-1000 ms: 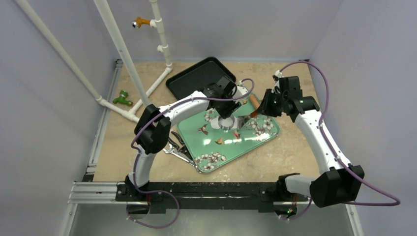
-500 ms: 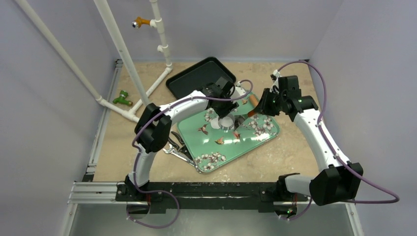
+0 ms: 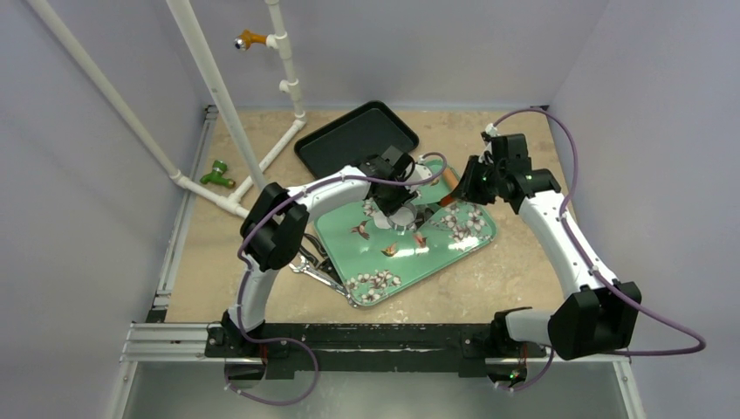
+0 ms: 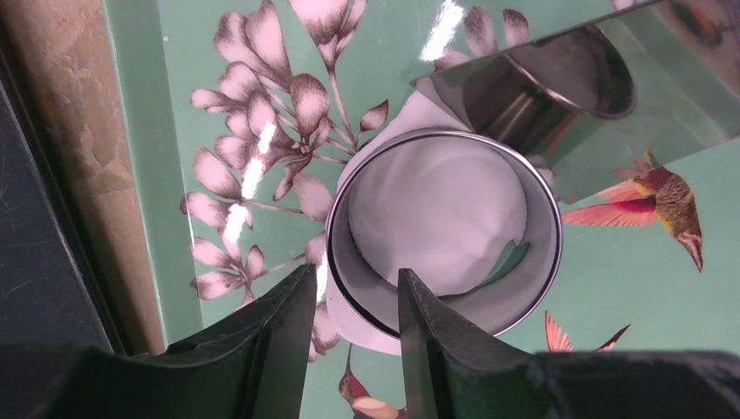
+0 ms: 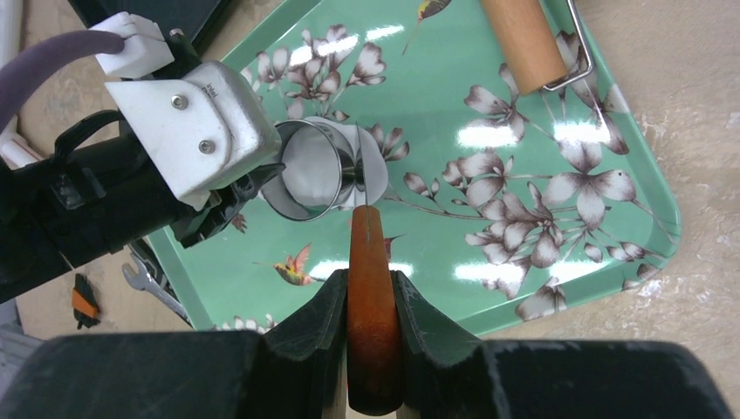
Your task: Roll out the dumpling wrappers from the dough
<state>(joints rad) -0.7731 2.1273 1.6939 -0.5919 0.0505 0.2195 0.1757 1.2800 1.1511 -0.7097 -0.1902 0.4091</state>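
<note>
Your left gripper (image 4: 353,284), jaws astride the ring cutter's (image 4: 545,236) near wall, pinch possibly incomplete; dumpling wrapper (image 4: 436,201) directly beneath; right gripper (image 5: 371,301) clamps scraper (image 5: 366,236).

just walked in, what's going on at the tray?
The left tool hangs over the metal ring cutter, jaws open astride the ring's near wall. The ring sits on a flat white dumpling wrapper on the green floral tray, with dough showing past the ring's edge. The right tool is shut on the brown handle of a metal scraper, its blade beside the ring. A wooden roller lies at the tray's edge, untouched.
</note>
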